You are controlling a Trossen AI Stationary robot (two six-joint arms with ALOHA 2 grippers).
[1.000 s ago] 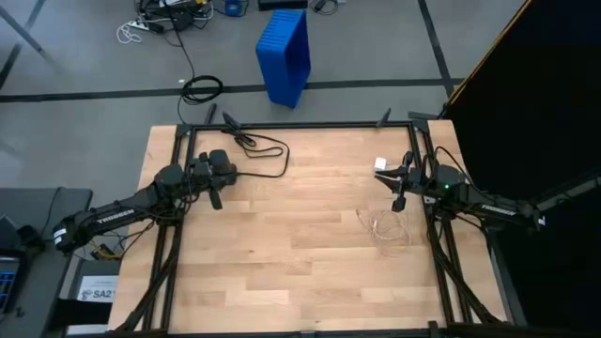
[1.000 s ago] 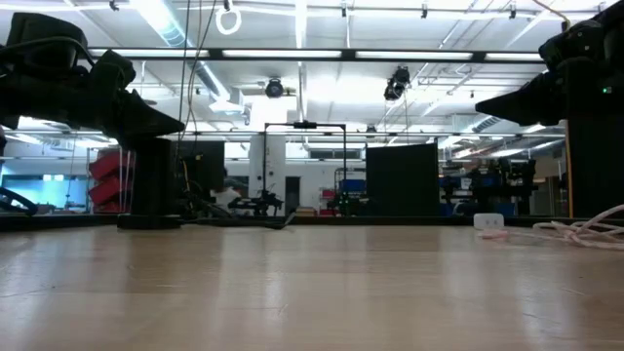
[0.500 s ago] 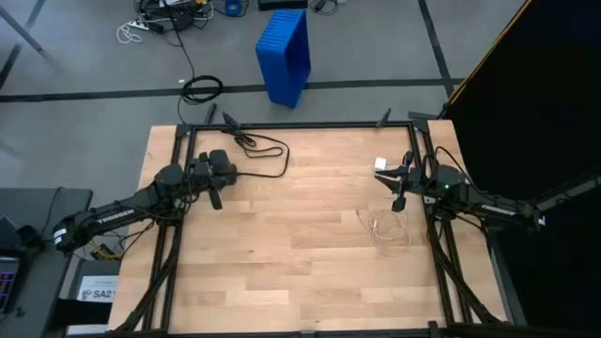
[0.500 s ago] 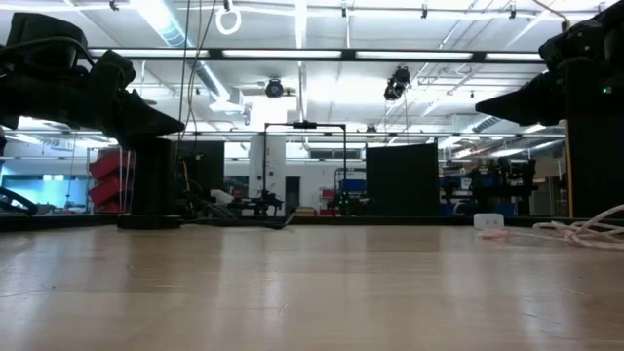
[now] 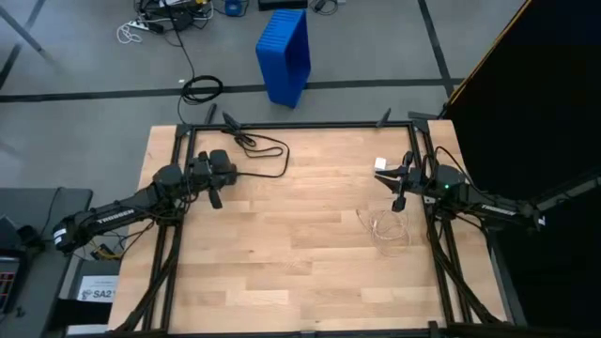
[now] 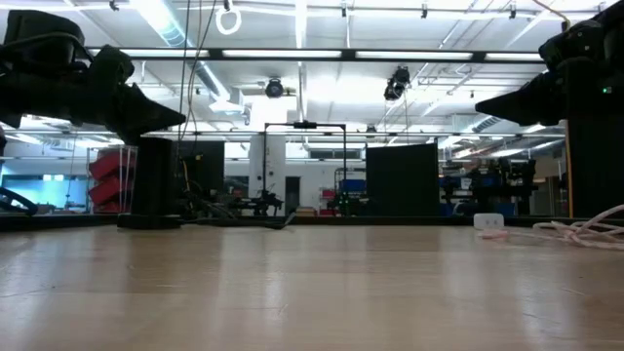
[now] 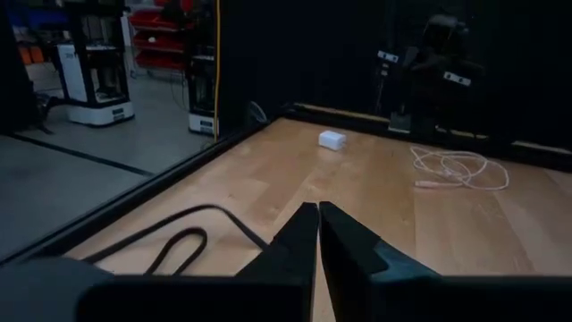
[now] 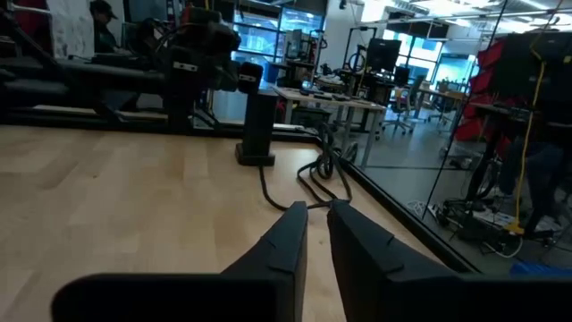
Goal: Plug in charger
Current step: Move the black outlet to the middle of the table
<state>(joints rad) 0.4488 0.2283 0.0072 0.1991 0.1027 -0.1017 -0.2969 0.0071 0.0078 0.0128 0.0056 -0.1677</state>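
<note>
A small white charger [image 5: 381,164] lies flat on the wooden table at the far right, also seen in the left wrist view [image 7: 332,139]. Its white cable [image 5: 385,228] lies in loose coils nearer the front. A black upright socket block [image 8: 259,125] stands on the table at the far left, and a black cord [image 5: 268,150] loops away from it. My left gripper [image 7: 318,224] hovers shut beside the block, pointing across the table. My right gripper [image 8: 318,219] hovers shut between the charger and the cable coils, pointing left.
A black metal frame [image 5: 300,124] runs along the table's edges. A blue crate [image 5: 285,52] and loose cables lie on the floor beyond the far edge. Bare wood spans the middle of the table [image 5: 300,216] between the two arms.
</note>
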